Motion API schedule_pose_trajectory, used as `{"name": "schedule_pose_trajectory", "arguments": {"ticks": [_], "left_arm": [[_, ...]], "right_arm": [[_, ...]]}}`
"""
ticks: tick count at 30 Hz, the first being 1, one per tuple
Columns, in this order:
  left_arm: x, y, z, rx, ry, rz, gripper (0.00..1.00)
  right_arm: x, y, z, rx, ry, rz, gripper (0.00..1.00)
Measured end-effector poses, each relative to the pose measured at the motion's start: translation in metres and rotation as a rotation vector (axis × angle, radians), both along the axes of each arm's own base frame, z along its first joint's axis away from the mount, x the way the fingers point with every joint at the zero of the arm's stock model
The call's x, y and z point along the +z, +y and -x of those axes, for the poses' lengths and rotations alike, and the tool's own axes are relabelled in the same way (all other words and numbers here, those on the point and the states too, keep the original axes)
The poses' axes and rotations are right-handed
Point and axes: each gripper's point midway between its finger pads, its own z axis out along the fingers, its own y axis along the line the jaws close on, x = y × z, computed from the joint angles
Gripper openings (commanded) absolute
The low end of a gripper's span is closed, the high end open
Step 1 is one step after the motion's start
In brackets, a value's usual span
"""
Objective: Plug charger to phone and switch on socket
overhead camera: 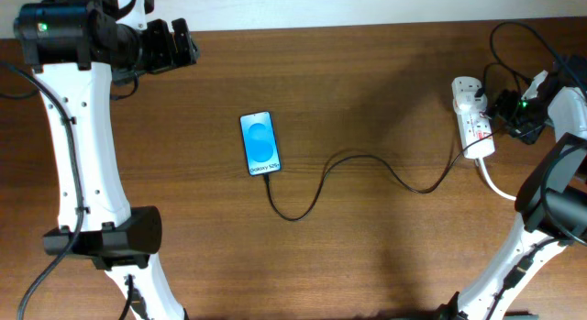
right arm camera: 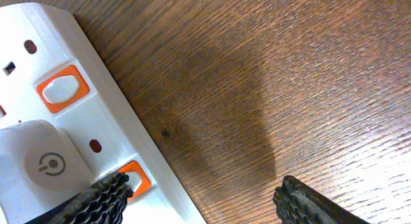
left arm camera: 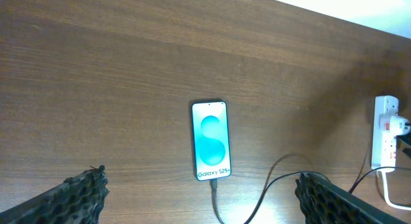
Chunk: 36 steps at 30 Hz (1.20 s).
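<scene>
The phone (overhead camera: 260, 143) lies flat at mid table, blue screen up, also in the left wrist view (left arm camera: 211, 140). The thin black charger cable (overhead camera: 367, 160) runs from the phone's bottom edge, where its tip sits (left arm camera: 214, 183), across to the socket. The socket (overhead camera: 473, 116) is a white power strip at the right, with orange switches (right arm camera: 63, 89) and a white plug with a power symbol (right arm camera: 45, 165) in it. My right gripper (right arm camera: 205, 192) is open, its left finger resting on an orange switch (right arm camera: 133, 178). My left gripper (left arm camera: 202, 195) is open and empty, high at the far left.
A thick white cord (overhead camera: 493, 182) leaves the socket toward the front right. Black robot cables (overhead camera: 514, 45) loop at the back right. The table's far edge runs along the top (overhead camera: 321, 27).
</scene>
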Motion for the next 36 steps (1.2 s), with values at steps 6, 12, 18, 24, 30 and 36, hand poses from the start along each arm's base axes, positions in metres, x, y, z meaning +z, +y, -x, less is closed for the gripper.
{"name": "schedule_pose_trajectory", "arguments": {"ticks": [6,12,18,24,30,36], "left_arm": [[0.0,0.0,0.0,0.0,0.0,0.0,0.99],[0.0,0.0,0.0,0.0,0.0,0.0,0.99],[0.0,0.0,0.0,0.0,0.0,0.0,0.99],[0.0,0.0,0.0,0.0,0.0,0.0,0.99],[0.0,0.0,0.0,0.0,0.0,0.0,1.0],[0.0,0.0,0.0,0.0,0.0,0.0,0.99]], "right_arm": [[0.001,0.007,0.001,0.012,0.022,0.008,0.78],[0.004,-0.002,0.009,-0.04,0.038,-0.012,0.79],[0.074,-0.059,0.028,-0.167,-0.043,0.0,0.79],[0.312,-0.014,0.076,-0.136,-0.436,0.207,0.81],[0.405,0.1,0.117,0.069,-0.639,0.255,0.82],[0.386,0.187,0.126,0.345,-0.565,0.171,0.82]]}}
